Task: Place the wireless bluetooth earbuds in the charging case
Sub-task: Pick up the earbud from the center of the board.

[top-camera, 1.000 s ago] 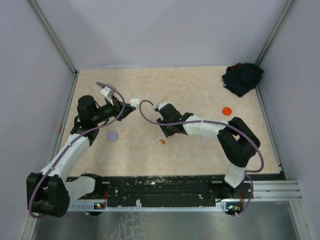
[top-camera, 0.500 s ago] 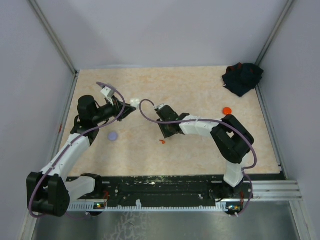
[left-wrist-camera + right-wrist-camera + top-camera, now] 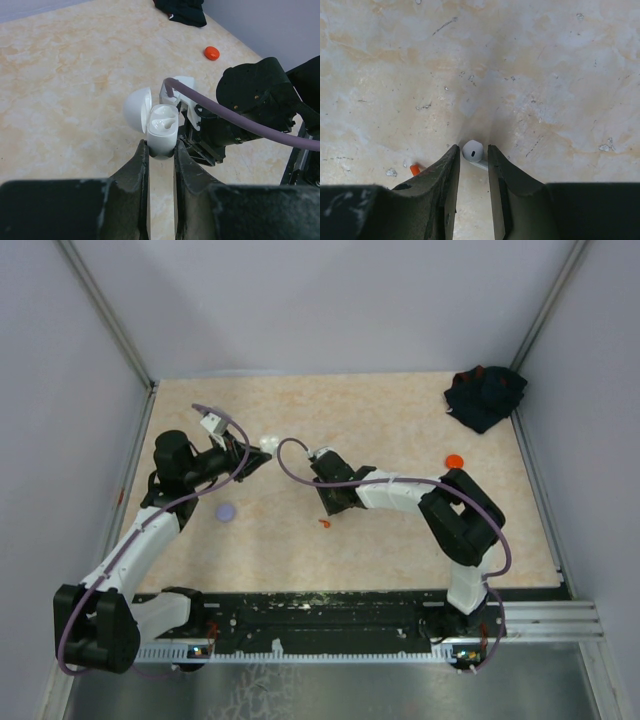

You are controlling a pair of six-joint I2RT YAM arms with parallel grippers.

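My left gripper [image 3: 161,150] is shut on a white charging case [image 3: 162,132], held above the table with its lid hinged open to the left. From above, the case [image 3: 267,443] shows at the left gripper [image 3: 260,454]. My right gripper [image 3: 471,156] is down at the table with its jaws narrow around a white earbud [image 3: 472,150]. A slim gap shows on each side of the bud's head, and its stem reaches toward the right finger. A tiny red earbud [image 3: 414,169] lies just left of the left finger. From above, the red earbud [image 3: 323,523] lies beside the right gripper [image 3: 328,508].
A lavender disc [image 3: 226,511] lies near the left arm. An orange disc [image 3: 455,461] lies at the right, and a black cloth [image 3: 485,395] is bunched in the far right corner. The right arm [image 3: 260,100] sits close behind the held case. Walls enclose the table.
The right gripper's jaws have narrowed around the white earbud and the right arm has shifted slightly left. The left arm and the case have not moved.
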